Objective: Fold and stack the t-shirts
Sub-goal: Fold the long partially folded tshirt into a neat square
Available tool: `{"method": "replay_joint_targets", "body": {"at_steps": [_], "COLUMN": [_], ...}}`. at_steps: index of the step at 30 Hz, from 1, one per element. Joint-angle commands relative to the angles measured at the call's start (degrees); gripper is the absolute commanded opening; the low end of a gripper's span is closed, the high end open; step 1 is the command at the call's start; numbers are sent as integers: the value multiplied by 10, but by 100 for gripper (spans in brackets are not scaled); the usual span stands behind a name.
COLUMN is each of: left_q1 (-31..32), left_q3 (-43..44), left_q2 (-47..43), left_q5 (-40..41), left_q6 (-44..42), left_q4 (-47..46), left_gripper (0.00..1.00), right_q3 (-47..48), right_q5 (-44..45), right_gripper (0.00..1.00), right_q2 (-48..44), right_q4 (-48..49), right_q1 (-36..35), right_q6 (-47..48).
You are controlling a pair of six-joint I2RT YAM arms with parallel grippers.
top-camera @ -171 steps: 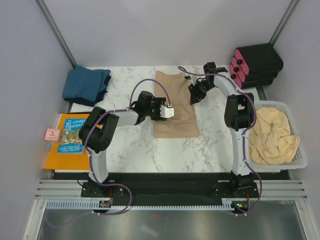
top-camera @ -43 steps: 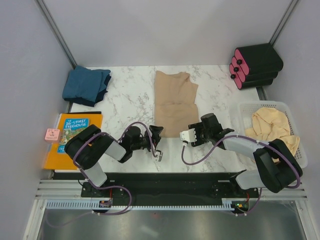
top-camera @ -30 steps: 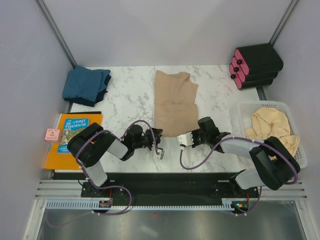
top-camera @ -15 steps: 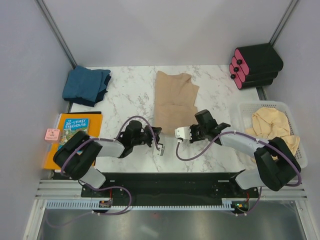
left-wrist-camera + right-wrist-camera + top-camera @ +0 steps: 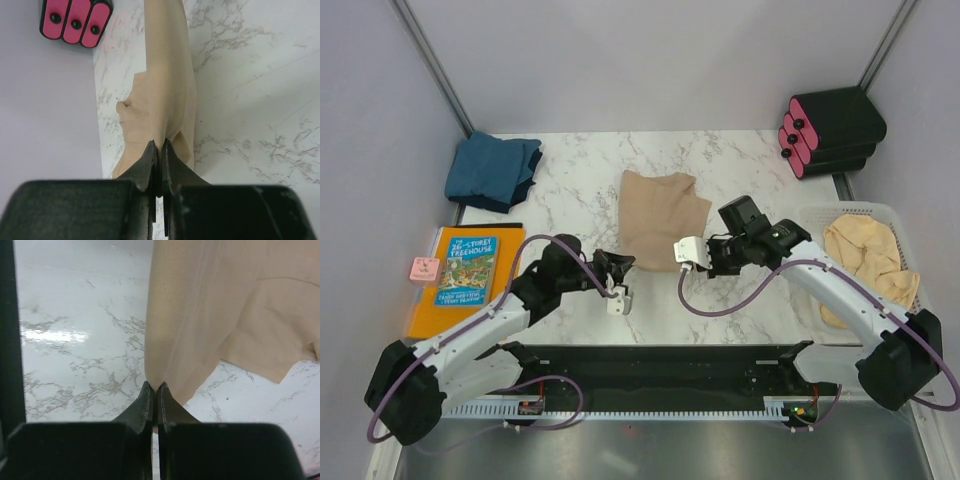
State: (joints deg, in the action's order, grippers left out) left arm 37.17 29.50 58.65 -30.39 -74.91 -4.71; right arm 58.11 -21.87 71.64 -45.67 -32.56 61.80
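Tan shirt (image 5: 658, 205) on your marble worktop (image 5: 570, 195): your left pincer (image 5: 159, 148) and right pincer (image 5: 154, 386) are each clamped tight on its near hem.

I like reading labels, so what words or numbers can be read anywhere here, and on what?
"26-STOREY TREEHOUSE": cover of the orange-and-blue book.
Smaller lines lower on that cover: too small to read.
Mark on the pink tag: too blurred to read.
No other text shows.

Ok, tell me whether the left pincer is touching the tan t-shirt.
Touching. The left wrist view shows the left pincer shut on the tan t-shirt, with the cloth's edge pinched in its grip.
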Motion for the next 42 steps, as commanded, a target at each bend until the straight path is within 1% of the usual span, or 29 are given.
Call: {"method": "replay_joint_targets", "body": {"at_steps": [1, 3, 6, 10, 11, 13, 17, 22, 27, 31, 35, 42], "left_q1": [1, 1, 2, 3, 3, 3, 2, -4, -28, -49, -69, -91], "left_q3": [59, 72, 88, 82, 80, 79, 97, 144, 199, 236, 276, 285], "left_q2": [-69, -96, -122, -130, -127, -107, -50, 37, 91, 132, 160, 177], "left_q5": [-62, -77, -99, -113, -114, -118, -124, -106, -129, -140, -131, -114], "left_q6": [56, 71, 93, 84, 73, 58, 29, 32, 24, 21, 39, 40], "left_q4": [154, 201, 240, 256, 255, 255, 251, 227, 224, 218, 206, 185], "left_gripper": [2, 2, 2, 2, 2, 2, 2, 2, 2, 2, 2, 2], "right_q3": [64, 82, 97, 97, 97, 99, 136, 179, 232, 249, 254, 249], "right_q5": [-59, -70, -86, -76, -68, -37, 16, 51, 56, 66, 75, 83], "right_gripper": [0, 0, 0, 0, 0, 0, 0, 0, 0, 0, 0, 0], "right_q2": [-25, -32, -35, -27, -19, -6, 48, 90, 131, 146, 156, 179], "right_q4": [-146, -170, -185, -166, -162, -145, -101, -66, -64, -44, -17, 48], "right_q1": [-9, -18, -33, -37, -37, -37, -35, -25, -9, 3, 18, 42], "right_q6": [-27, -39, -67, -75, -62, -53, -34, -12, -5, -6, -7, -15]}}
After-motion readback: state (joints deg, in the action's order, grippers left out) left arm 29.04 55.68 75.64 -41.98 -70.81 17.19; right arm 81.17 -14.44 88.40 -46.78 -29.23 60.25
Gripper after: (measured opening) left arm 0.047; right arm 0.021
